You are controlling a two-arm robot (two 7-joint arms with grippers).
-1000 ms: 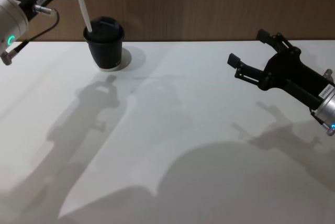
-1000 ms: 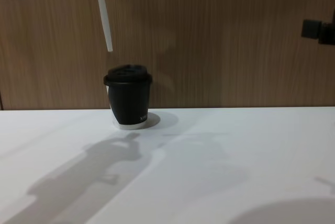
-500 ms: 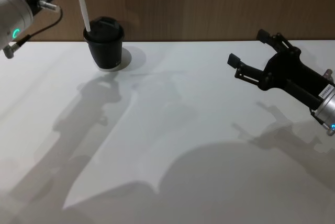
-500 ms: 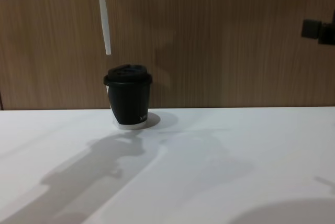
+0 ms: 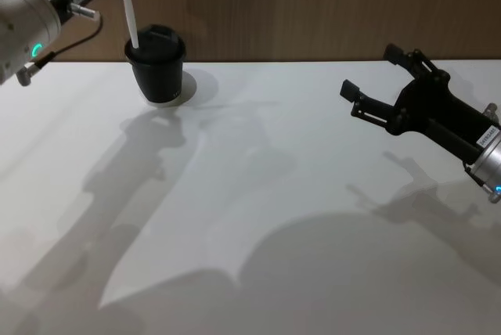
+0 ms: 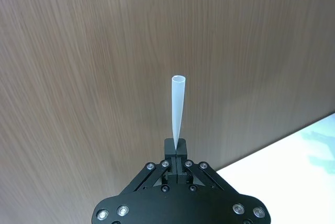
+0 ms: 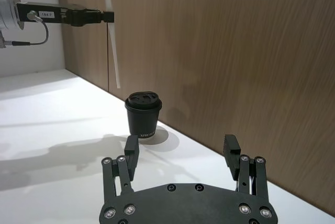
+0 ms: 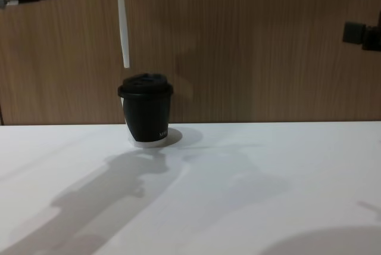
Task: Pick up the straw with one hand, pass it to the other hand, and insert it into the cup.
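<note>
Straw (image 8: pixel 122 19) near-vertical, lower end near cup (image 8: pixel 146 115).

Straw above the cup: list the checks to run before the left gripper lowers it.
1. Grip: left gripper shut on the straw: ok.
2. Straw tip clear above the lid of the cup: ok.
3. Tip over the lid's middle: not ok, it hangs near the lid's left edge in the chest view.
4. Straw close to vertical: ok.
5. Cup upright on the table, lid on: ok.
6. Clearance: right gripper open, far from the cup: ok.
</note>
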